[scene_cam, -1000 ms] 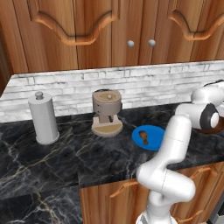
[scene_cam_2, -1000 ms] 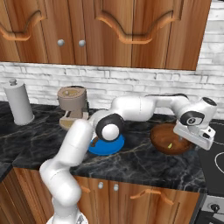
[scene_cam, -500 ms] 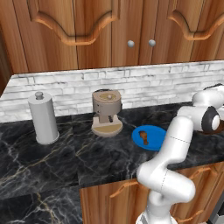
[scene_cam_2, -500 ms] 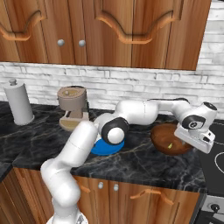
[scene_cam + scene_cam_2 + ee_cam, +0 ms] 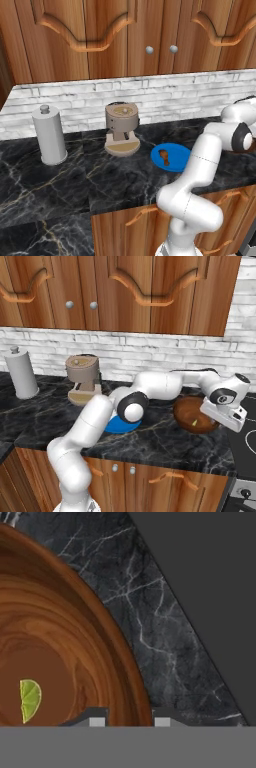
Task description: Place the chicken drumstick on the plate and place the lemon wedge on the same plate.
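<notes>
The arm reached far right, its fingers (image 5: 126,718) closed astride the wooden bowl (image 5: 75,637) rim; the lemon wedge (image 5: 29,700) lay inside.

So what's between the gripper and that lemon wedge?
Just bare wood inside the bowl, as the hand view shows. The lemon wedge lies on its floor, and the gripper sits at its rim.
</notes>
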